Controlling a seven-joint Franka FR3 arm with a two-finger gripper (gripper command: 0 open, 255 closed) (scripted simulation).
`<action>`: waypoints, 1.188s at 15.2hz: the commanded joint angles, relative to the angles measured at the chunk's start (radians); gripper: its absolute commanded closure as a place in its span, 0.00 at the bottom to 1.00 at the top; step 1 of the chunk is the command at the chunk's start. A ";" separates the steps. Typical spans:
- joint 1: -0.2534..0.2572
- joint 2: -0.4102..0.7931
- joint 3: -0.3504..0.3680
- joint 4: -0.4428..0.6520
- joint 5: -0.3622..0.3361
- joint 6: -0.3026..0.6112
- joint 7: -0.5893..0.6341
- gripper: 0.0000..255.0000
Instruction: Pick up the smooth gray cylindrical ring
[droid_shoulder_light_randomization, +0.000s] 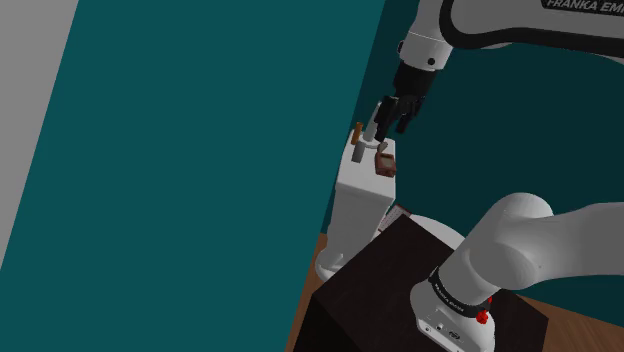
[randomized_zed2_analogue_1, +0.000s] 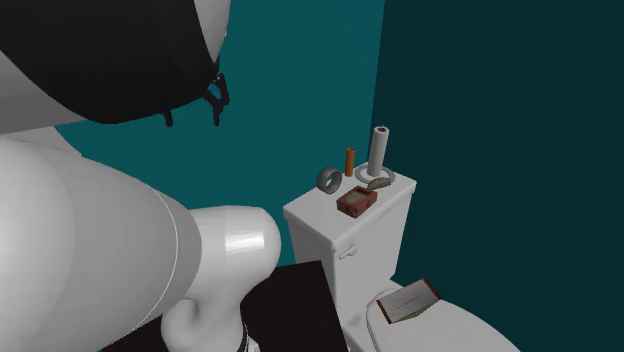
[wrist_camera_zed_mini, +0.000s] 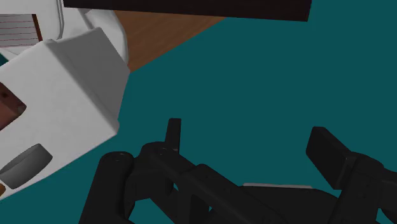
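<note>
The grey ring (randomized_zed2_analogue_1: 329, 179) stands on edge on the white toilet tank's lid (randomized_zed2_analogue_1: 311, 214), near the corner closest to the second exterior camera. In the wrist view the ring (wrist_camera_zed_mini: 25, 165) lies off to one side of the fingers, well apart from them. My black gripper (droid_shoulder_light_randomization: 395, 120) hangs above and beside the tank top, pointing down. Its fingers (wrist_camera_zed_mini: 173, 130) stand wide apart with just teal wall between them, so the gripper (wrist_camera_zed_mini: 251, 143) is open and holds nothing.
An orange cylinder (randomized_zed2_analogue_1: 349, 161), a grey paper-roll stand (randomized_zed2_analogue_1: 379, 150) and a brown box (randomized_zed2_analogue_1: 356, 202) share the tank lid. A book (randomized_zed2_analogue_1: 408, 300) lies on the toilet seat lid. Teal walls stand close behind. My dark stand (droid_shoulder_light_randomization: 400, 290) sits on wood floor (wrist_camera_zed_mini: 165, 32).
</note>
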 joint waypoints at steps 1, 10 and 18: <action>0.000 0.000 0.000 0.000 0.000 0.000 0.000 0.00; -0.081 0.197 -0.068 -0.069 -0.044 0.320 0.003 0.00; -0.139 0.435 -0.136 -0.046 -0.053 0.585 0.000 0.00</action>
